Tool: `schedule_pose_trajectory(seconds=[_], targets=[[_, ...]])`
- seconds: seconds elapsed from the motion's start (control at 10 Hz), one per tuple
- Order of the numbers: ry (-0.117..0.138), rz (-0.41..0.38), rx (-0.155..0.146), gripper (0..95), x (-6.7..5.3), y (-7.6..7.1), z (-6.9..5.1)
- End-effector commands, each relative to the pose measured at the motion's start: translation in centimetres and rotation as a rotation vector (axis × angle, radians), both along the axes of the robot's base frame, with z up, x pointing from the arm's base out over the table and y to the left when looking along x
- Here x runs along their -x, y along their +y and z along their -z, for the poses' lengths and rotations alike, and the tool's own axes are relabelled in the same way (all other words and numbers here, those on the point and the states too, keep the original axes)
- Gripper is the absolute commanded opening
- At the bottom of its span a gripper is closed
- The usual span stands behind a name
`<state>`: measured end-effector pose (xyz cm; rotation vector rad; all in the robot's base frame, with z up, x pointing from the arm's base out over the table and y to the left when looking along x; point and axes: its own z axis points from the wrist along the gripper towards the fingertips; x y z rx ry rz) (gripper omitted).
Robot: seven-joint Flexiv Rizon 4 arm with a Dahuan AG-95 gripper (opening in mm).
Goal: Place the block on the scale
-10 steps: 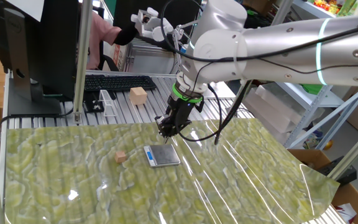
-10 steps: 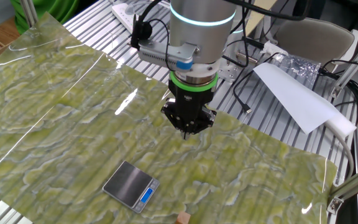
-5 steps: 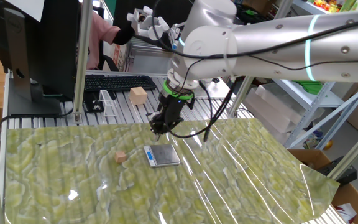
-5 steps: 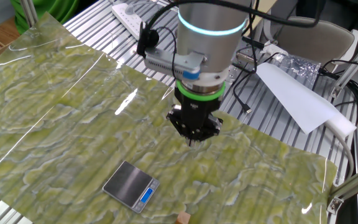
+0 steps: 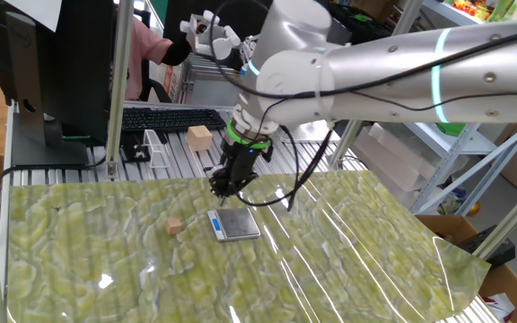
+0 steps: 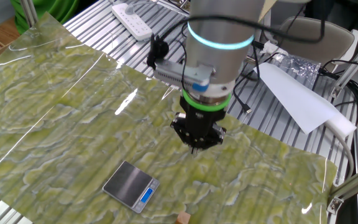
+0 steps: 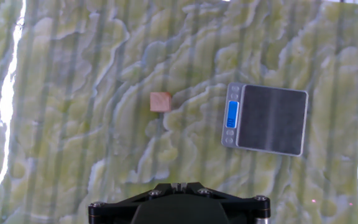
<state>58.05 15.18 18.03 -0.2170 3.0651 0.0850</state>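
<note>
Green-and-cream marbled sheeting [image 5: 106, 251] is seen spread glossy over a counter [image 6: 92, 25] of ribbed metal slats, with streaks of glare caught across it. Behind the counter, in one fixed view, a black keyboard [image 5: 173, 117], a dark monitor [image 5: 56, 63] and a larger pale wooden cube [image 5: 199, 137] are shown on the slats, and shelving is visible at the right. In the other fixed view, a white power strip [image 6: 132, 14] and a white sheet of paper [image 6: 297, 93] are seen lying on the bare slats beyond the sheeting.

The scale [image 7: 266, 119] is shown lying flat on the sheeting, a small square with a dark grey brushed plate and a white strip with a blue display along one edge. In the hand view that strip is turned toward the block [image 7: 160, 101], which sits near it but apart, on the sheeting. The block is pictured as a tiny tan-pink wooden cube, far smaller than the plate, resting flat on one face with its edges roughly square to those of the scale. No long axis can be given for either, both being about as wide as long.

The hand [image 5: 220, 190] is shown pointing straight down above the sheeting, just behind the scale in one fixed view, its fingers clenched together with nothing between them.
</note>
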Motion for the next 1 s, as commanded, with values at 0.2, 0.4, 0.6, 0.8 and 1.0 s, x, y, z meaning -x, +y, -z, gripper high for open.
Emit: schedule_pose_trajectory(seconds=[0.2,0.4,0.6,0.8,1.0], targets=[[-0.017,0.009,0.018,0.0,-0.3,0.5,0.4],[-0.014,0.045,0.015,19.0,-0.6,1.5,0.8],[-0.014,0.073,0.018,19.0,-1.3,2.6,1.1],[-0.011,0.07,0.019,19.0,-2.2,3.1,1.1],[-0.009,0.064,0.021,19.0,-3.0,3.2,1.2]])
